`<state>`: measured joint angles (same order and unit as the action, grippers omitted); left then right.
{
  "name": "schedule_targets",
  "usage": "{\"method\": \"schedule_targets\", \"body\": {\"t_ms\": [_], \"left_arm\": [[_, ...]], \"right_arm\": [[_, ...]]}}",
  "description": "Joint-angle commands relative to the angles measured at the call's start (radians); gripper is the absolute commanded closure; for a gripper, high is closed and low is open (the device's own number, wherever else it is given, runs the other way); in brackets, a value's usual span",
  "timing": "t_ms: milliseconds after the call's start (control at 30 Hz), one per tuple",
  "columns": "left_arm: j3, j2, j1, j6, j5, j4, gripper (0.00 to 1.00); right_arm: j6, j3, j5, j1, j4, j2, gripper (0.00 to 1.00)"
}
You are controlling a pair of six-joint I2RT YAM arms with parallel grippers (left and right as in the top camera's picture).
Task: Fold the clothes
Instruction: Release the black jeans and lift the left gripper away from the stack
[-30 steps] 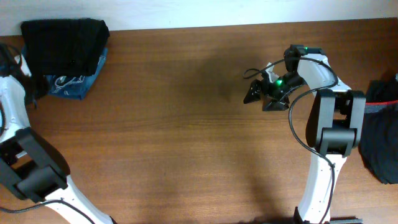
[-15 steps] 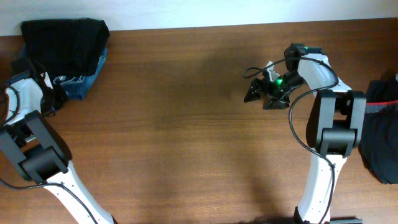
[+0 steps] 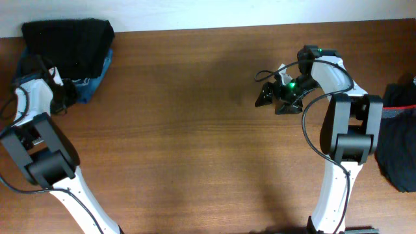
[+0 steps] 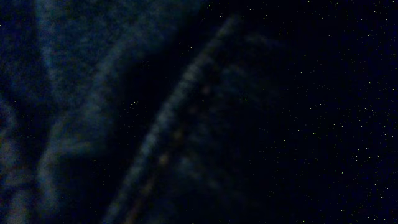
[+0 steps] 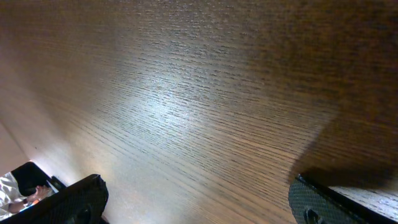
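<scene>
Left gripper [image 3: 62,97] clenched against the blue jeans [image 3: 83,88] (right gripper [image 3: 265,97] spread wide, holding nothing).

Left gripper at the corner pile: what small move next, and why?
Probably raise the left gripper a little and pull toward the middle of the table. It is shut at the blue jeans beneath the black garment, and denim fills its wrist view, so it likely holds fabric; the grip itself is hidden.

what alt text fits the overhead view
At a brown wooden table, a robot's left gripper, shut, meets faded blue jeans under a folded black garment in the far-left corner; the right gripper hangs open over bare wood. Dark clothes lie at the right edge.
</scene>
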<state>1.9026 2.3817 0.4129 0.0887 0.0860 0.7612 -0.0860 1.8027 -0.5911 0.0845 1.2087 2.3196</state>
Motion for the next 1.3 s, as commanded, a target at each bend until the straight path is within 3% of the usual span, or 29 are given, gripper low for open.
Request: {"method": "schedule_targets", "body": {"t_ms": [0,200,767,967,1133,1233,1267], "left_arm": [[-0.003,0.034,-0.08,0.025,0.057,-0.006,0.99],[-0.003,0.034,-0.144,0.031,0.056,-0.036,0.99],[0.008,0.034,-0.144,0.031,0.057,0.068,0.99],[0.128,0.024,-0.144,0.031,0.057,0.156,0.99],[0.354,0.017,-0.145,0.031,0.12,0.335,0.99],[0.507,0.017,-0.144,0.031,0.224,0.443,0.88],[0.554,0.017,-0.144,0.031,0.267,0.464,0.69]], "right_arm": [[-0.01,-0.015,0.054,0.001,-0.012,-0.003,0.01],[-0.01,-0.015,0.054,0.001,-0.011,-0.003,0.01],[-0.01,-0.015,0.054,0.001,-0.012,-0.003,0.01],[-0.013,-0.015,0.054,0.001,-0.012,-0.003,0.01],[-0.013,-0.015,0.055,0.001,-0.012,-0.003,0.01],[-0.013,-0.015,0.075,0.001,-0.012,-0.003,0.01],[-0.013,-0.015,0.077,0.001,-0.012,-0.003,0.01]]}}
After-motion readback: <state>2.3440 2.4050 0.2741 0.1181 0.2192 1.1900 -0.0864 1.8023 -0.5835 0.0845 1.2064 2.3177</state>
